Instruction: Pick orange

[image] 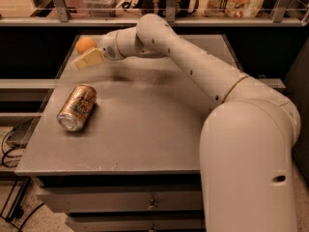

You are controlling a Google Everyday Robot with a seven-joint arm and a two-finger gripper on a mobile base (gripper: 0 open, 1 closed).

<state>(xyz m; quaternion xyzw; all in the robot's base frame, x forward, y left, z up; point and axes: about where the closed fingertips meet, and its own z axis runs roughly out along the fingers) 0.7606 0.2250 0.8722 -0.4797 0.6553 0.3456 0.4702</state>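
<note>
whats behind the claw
The orange sits just behind the claw, near the far corner of the table. Its lower edge is covered by the claw, so contact cannot be seen.

Arm [193,65]: reaches from near right to far left, bent at the elbow.
Hand [88,59]: far left, pointing left and slightly down.

Grey flat-topped bench [145,129] with drawers [152,203] stood on speckled floor [10,222]; black cables [8,146] at left. Shelf with metal posts [203,21] ran behind. Warm, dim light. End effector [88,58] hung over bench's far-left corner.
</note>
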